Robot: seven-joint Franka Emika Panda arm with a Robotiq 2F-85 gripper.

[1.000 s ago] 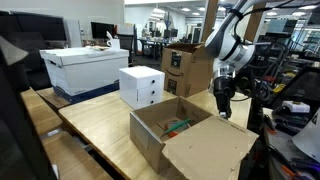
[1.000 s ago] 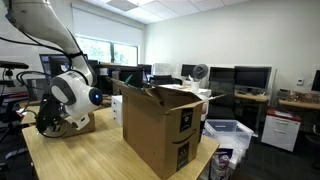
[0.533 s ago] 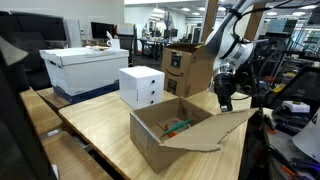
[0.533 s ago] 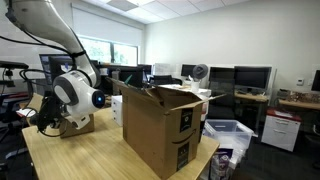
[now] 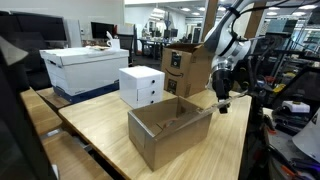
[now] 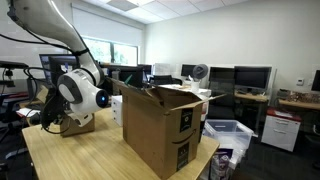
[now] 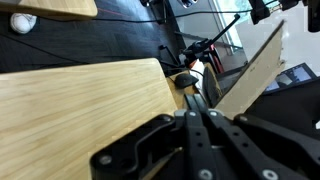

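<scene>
Holds the claw (image 5: pixel 223 106) clenched and empty just beside the rim of the open cardboard box (image 5: pixel 170 135) on the worktop (image 5: pixel 100 122), likely for nudging cardboard with a stiff closed tip rather than gripping it. Shows a tilted flap (image 7: pixel 250 72) close by in the wrist view.

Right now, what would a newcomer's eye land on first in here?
In an exterior view, the open cardboard box stands out near the front of the wooden table. The arm's end effector hangs just past the box's far corner. A white box sits behind it.
</scene>
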